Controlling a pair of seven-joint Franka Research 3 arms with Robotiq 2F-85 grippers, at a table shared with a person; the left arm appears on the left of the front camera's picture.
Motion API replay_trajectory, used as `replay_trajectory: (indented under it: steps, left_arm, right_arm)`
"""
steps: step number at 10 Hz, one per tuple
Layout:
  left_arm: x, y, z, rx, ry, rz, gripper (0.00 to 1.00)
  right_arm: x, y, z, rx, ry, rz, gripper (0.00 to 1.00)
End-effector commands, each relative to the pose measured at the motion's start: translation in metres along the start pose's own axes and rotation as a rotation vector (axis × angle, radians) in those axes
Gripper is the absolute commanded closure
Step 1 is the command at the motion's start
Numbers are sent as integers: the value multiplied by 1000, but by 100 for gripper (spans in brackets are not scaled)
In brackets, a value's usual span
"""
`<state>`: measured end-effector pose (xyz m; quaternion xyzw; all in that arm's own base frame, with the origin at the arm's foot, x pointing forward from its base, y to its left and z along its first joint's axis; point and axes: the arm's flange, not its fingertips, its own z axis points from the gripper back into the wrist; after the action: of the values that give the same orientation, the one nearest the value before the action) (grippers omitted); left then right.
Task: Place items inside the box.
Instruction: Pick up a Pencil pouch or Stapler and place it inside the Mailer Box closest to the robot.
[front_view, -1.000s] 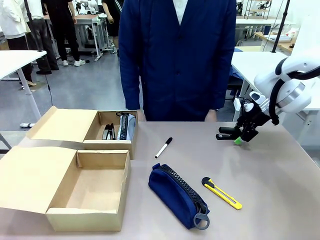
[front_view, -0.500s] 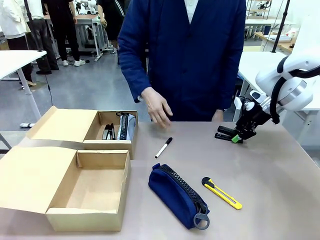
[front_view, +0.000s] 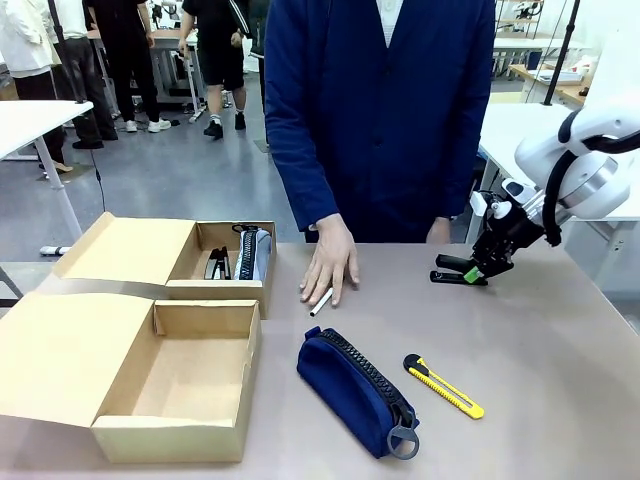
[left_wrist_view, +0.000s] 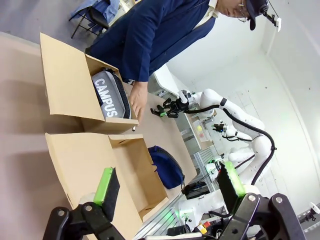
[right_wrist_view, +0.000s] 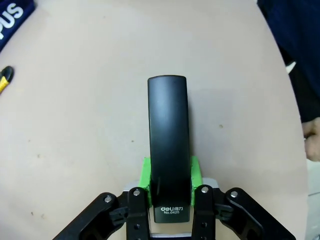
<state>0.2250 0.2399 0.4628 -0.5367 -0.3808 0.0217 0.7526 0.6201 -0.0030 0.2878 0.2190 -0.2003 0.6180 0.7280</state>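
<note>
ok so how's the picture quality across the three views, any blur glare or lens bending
Front view: even light, sharp, just a soft shadow under the navy pencil case. Left wrist view: rolled sideways, wide-angle stretch on the cardboard boxes, white wall very bright. Right wrist view: black stapler crisp with a mild sheen, table edge curving from the lens.

The person's hand (front_view: 330, 265) and navy pencil case (front_view: 352, 388) lie between the black stapler (front_view: 455, 270) and the open box (front_view: 165, 438).
</note>
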Motion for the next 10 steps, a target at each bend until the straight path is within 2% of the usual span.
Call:
replay_trajectory:
  steps: [1,2,3,4,5,6,8,9,10]
  left_arm:
    - [1,-1,-1,-19,-17,-22,0]
    - [1,-1,-1,-19,-17,-22,0]
    - [1,-1,-1,-19,-17,-22,0]
    - [1,-1,-1,-19,-17,-22,0]
    - [1,-1,-1,-19,-17,-22,0]
    - [1,-1,-1,-19,-17,-22,0]
    - [1,-1,-1,-19,-17,-22,0]
    - [1,-1,-1,-19,-17,-22,0]
    - [1,-1,-1,-19,-17,-22,0]
  right_arm:
    - [4,16,21,22,-73,-9,100]
    - [14,43,50,-3,-111,-109,100]
    - [24,83,86,23,-162,-276,100]
    - [36,137,120,-20,-146,-412,100]
    - [47,189,136,-78,-126,-547,100]
    - [54,222,138,-128,-127,-597,100]
    - [61,293,136,-228,-89,-610,100]
    - [62,315,133,-245,-78,-655,100]
    - [65,327,130,-270,-66,-626,100]
